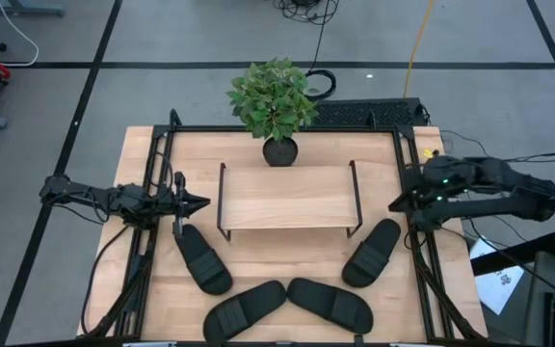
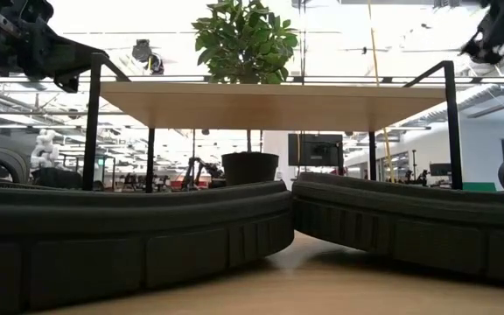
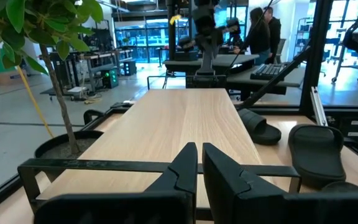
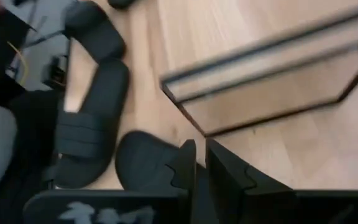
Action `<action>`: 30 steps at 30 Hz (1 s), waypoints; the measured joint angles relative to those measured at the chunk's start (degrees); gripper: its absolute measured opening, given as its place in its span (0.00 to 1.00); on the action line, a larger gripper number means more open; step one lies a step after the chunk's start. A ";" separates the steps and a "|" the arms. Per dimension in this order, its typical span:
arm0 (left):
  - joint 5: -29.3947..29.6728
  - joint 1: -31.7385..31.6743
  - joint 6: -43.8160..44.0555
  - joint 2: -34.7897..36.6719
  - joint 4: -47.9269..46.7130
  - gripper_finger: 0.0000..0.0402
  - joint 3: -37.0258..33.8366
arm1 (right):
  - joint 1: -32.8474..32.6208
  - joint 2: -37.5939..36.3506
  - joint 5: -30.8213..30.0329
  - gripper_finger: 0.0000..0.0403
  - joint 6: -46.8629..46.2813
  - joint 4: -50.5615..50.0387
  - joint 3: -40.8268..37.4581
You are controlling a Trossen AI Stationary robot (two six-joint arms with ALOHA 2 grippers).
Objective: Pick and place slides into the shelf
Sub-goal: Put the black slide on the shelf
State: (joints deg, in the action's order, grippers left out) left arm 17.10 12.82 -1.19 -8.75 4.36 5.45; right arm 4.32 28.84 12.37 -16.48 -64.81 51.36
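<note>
Four black slides lie soles-down on the table in an arc in front of the shelf: slide, slide, slide, slide. The shelf stands mid-table on thin dark end frames, its plank top bare. My left gripper hovers shut just off the shelf's left end, level with the plank, above the far end of the leftmost slide. My right gripper hovers shut off the shelf's right end, tipped down over the rightmost slide.
A potted plant stands behind the shelf at the table's far edge. A black frame runs round the tabletop. In the low view two slides fill the foreground. People stand at desks beyond the table.
</note>
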 joint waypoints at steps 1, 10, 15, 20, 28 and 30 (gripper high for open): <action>0.00 0.00 0.00 0.00 -0.17 0.06 0.00 | 0.00 0.07 1.24 0.10 -0.68 0.07 -1.31; 0.00 0.00 0.26 -0.26 -3.06 0.06 0.00 | -0.02 0.02 16.75 0.39 -10.88 9.15 -13.82; 0.00 0.00 0.37 -0.24 -3.37 0.06 0.00 | -0.04 0.00 25.99 0.55 -14.71 17.58 -19.72; 0.00 0.00 0.46 -0.24 -3.37 0.06 0.00 | -0.02 0.01 26.59 0.63 -16.60 18.92 -23.05; 0.00 0.01 0.64 -0.24 -3.37 0.06 0.00 | -0.04 -0.02 24.49 0.66 -18.61 19.89 -26.45; 0.00 0.00 0.65 -0.24 -3.37 0.06 0.00 | -0.24 -0.02 23.72 0.66 -18.69 19.82 -27.21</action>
State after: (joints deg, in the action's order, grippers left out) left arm 17.10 12.82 -0.55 -8.99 0.99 5.45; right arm 4.07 28.82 36.09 -35.17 -45.00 24.15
